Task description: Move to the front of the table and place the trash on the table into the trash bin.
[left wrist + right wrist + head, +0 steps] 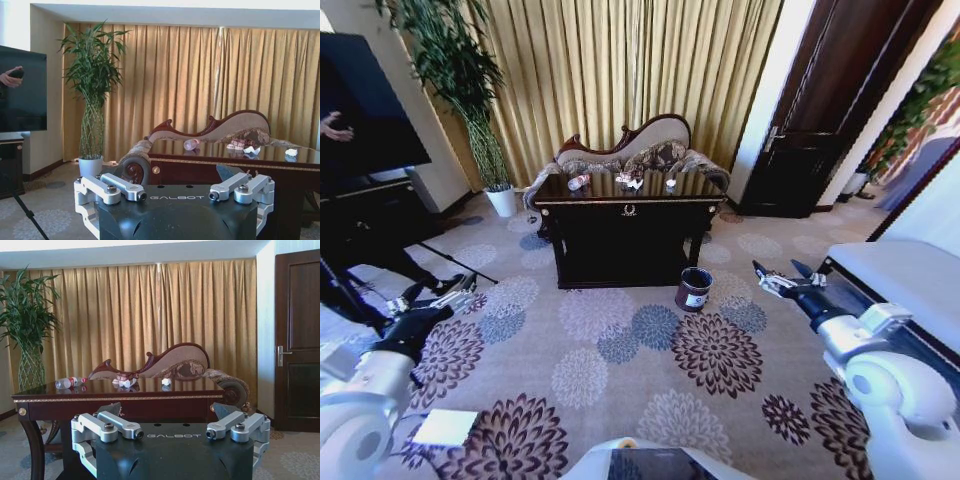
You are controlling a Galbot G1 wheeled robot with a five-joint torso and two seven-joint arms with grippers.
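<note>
The dark glossy table (620, 235) stands straight ahead across the carpet, some way off. On its top lie a clear bottle (579, 182) with a red cap, a reddish-white wrapper (628, 180) and crumpled white paper (671, 184). The dark trash bin (694, 288) sits on the floor by the table's front right corner. My left gripper (435, 298) hangs open at the lower left and my right gripper (782, 275) open at the right, both empty and far from the table. The wrist views show the left gripper (177, 192) and right gripper (172, 429) facing the table (210, 170) (165, 390), with the bottle (191, 144) (69, 383), wrapper (237, 145) (125, 380) and paper (291, 152) (166, 382).
A carved sofa (640, 150) stands behind the table before gold curtains. A tall plant in a white pot (502, 200) is at the back left, near a TV (365, 105) and tripod legs (455, 262). A dark door (820, 130) and a white bench (905, 275) are on the right. Open carpet lies ahead.
</note>
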